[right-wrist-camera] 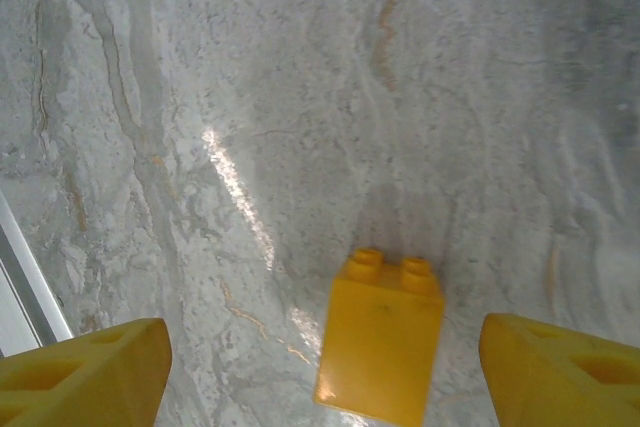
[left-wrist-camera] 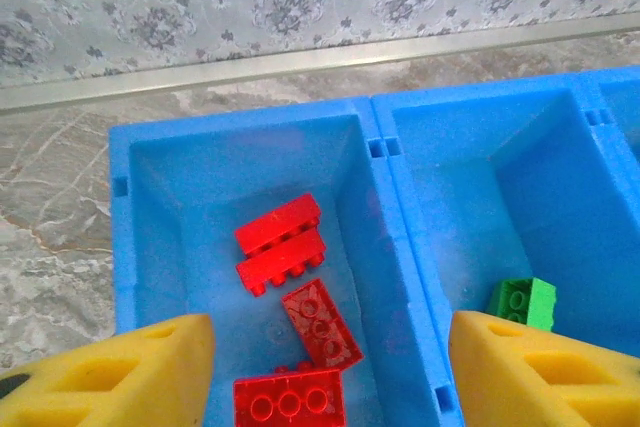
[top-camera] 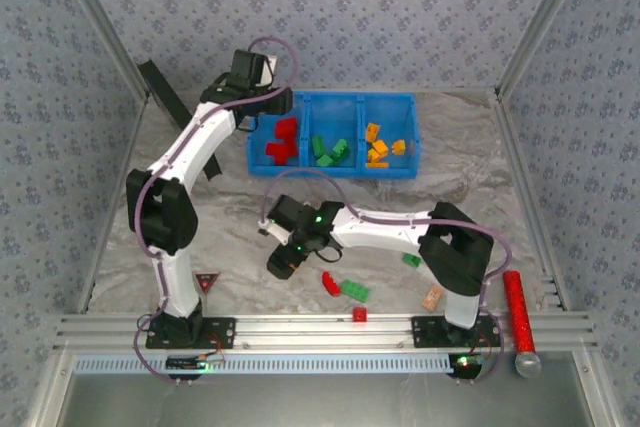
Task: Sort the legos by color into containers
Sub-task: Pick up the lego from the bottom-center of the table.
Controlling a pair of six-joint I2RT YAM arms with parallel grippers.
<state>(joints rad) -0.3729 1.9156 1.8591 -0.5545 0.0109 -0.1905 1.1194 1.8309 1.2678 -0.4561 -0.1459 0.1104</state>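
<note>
The blue three-part tray (top-camera: 300, 169) stands at the back of the table, with red legos (top-camera: 281, 142) in its left compartment, green ones (top-camera: 330, 151) in the middle and orange-yellow ones (top-camera: 381, 145) on the right. My left gripper (top-camera: 270, 112) hovers open and empty over the left compartment; the left wrist view shows several red legos (left-wrist-camera: 320, 324) lying below its fingers (left-wrist-camera: 120, 377) and a green lego (left-wrist-camera: 523, 303) past the divider (left-wrist-camera: 400, 207). My right gripper (right-wrist-camera: 322, 387) is open low over the table, straddling a yellow lego (right-wrist-camera: 381, 342) without touching it.
Loose legos lie near the front: a red one (top-camera: 329, 282), a green one (top-camera: 354, 290), another red (top-camera: 358, 315) and a green (top-camera: 411, 260). A tan block (top-camera: 432, 297), a red triangular sign (top-camera: 207, 282), a black strip (top-camera: 170, 102) and a red glittery stick (top-camera: 517, 312) also lie around.
</note>
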